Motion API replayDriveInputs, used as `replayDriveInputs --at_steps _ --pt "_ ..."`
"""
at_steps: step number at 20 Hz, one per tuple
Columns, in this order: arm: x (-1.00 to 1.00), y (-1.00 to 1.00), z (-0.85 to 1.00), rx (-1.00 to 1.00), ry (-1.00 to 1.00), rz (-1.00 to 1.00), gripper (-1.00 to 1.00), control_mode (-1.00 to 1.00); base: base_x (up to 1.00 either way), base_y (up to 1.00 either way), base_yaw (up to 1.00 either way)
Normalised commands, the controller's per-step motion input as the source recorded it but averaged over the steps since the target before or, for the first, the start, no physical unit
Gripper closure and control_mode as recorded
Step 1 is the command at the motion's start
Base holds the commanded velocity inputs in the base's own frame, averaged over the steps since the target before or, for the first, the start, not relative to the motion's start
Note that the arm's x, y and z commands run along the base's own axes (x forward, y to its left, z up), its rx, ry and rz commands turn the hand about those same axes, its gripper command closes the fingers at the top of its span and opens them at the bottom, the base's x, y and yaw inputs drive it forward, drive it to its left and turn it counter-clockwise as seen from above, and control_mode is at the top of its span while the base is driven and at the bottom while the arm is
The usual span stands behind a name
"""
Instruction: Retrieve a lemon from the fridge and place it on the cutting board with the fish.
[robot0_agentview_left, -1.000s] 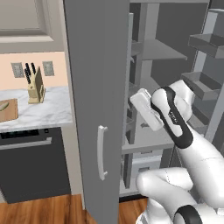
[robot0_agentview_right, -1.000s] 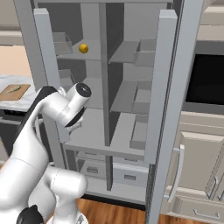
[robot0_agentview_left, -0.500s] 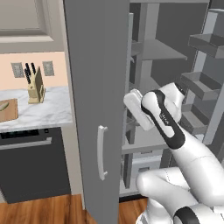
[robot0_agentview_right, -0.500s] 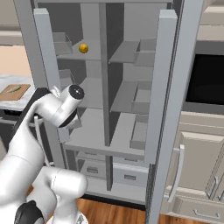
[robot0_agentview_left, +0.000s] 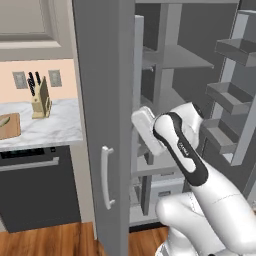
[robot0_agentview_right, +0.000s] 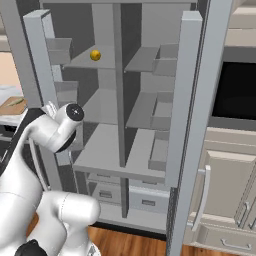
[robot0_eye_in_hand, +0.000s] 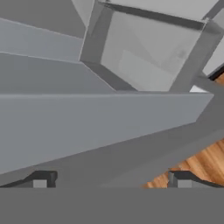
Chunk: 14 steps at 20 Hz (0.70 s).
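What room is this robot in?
Most likely a kitchen: an open fridge with a lemon on a shelf, a knife block on the marble counter, and a cutting board.

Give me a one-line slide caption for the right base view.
Open fridge with a lemon on an upper-left shelf, the white arm raised by the lower left door bins.
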Motion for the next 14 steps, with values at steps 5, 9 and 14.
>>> replayDriveInputs --at_steps 5,9,14 --pt "-0.78 0.98 0.13 0.0 0.0 0.01 -1.0 -1.0 0.0 0.0 0.0" --pt "-0.75 1.0 0.35 -0.02 0.0 0.0 -1.0 -1.0 0.0 0.0 0.0" --pt "-0.58 0.37 0.53 -0.05 -0.01 0.0 -1.0 -1.0 0.0 0.0 0.0"
